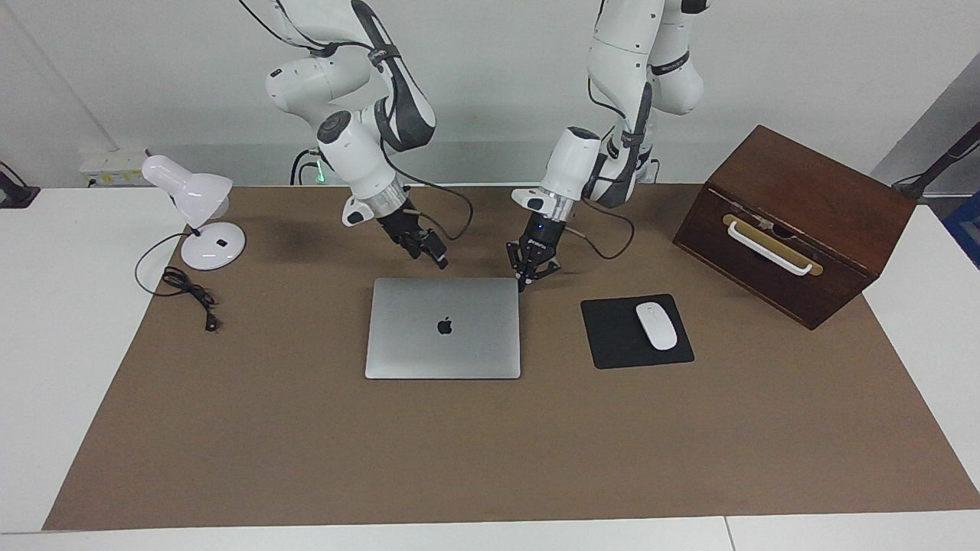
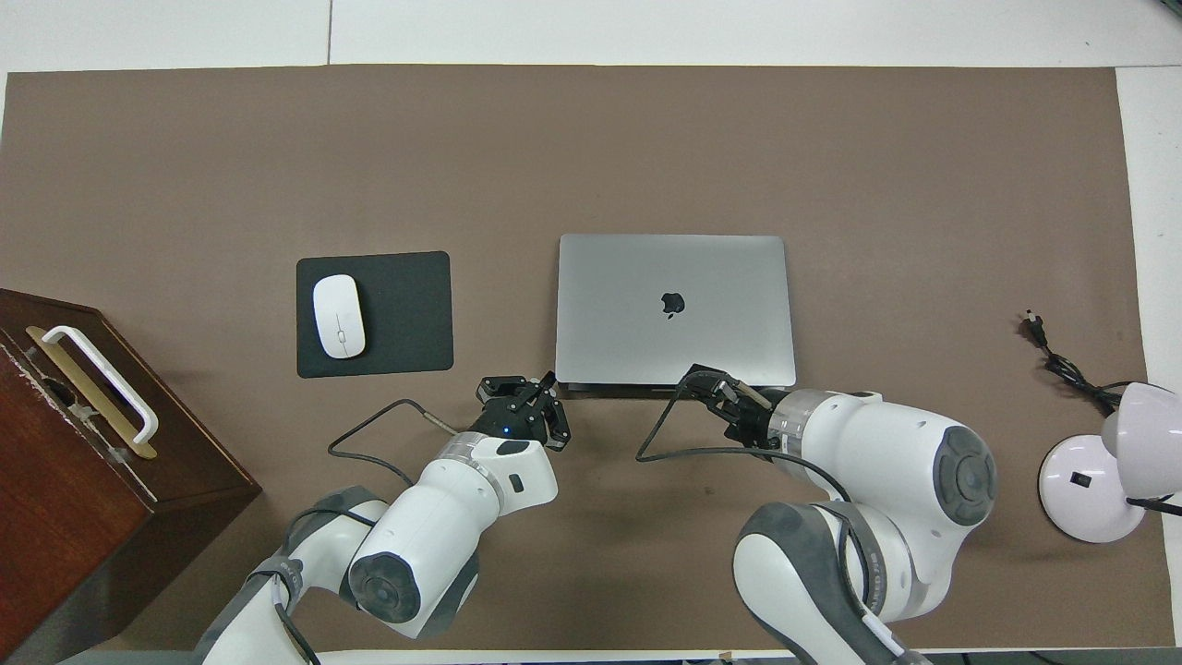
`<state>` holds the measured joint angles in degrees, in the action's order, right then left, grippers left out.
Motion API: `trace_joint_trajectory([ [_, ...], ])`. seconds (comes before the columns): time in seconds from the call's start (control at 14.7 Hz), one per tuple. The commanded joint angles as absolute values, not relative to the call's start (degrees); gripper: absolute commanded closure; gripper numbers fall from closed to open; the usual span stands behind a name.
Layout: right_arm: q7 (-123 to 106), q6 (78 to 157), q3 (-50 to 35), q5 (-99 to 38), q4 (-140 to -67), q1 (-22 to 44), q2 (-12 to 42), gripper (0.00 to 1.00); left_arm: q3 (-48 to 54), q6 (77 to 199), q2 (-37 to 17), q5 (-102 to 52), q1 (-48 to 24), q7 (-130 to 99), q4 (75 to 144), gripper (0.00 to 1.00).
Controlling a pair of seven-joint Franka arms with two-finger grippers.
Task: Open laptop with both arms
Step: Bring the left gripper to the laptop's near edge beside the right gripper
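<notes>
Facing view gives you the thin silver-grey metal laptop lying with its lid slightly raised on the side nearest the robots, apple logo up, in the middle of the brown mat that covers the white desk.

The left gripper is down at the laptop's corner on the edge nearest the robots, toward the left arm's end of the desk. Its fingertips are together, with the outer links splayed to the sides. You cannot tell from either view whether the tip actually touches the laptop.

The right gripper hangs tilted above the mat just by the laptop's robot-side edge, clear of the lid, with its fingers apart and nothing between them. In the overhead view you see the same gripper over that edge of the laptop, and the left gripper just off the corner.

Toward the left arm's end of the desk you have a black rectangular mouse pad with a white oval mouse on it, beside the laptop, and a dark brown wooden box with a white handle past it. Toward the right arm's end stands a white desk lamp, its black cord coiled on the mat.
</notes>
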<state>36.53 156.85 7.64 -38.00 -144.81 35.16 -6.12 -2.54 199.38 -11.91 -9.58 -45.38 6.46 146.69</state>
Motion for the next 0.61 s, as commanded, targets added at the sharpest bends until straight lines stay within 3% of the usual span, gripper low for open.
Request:
trace_joint_trajectory([
  [0.0, 35.2, 161.6, 7.7, -43.5, -144.8, 35.9, -5.5, 0.00, -2.7, 200.7, -14.8, -9.4, -45.2, 7.5, 144.2, 1.00],
  [0.55, 35.4, 163.2, 7.6, -52.6, -145.1, 36.4, -5.2, 0.00, -2.7, 200.7, -16.0, -9.4, -45.2, 7.5, 143.2, 1.00],
])
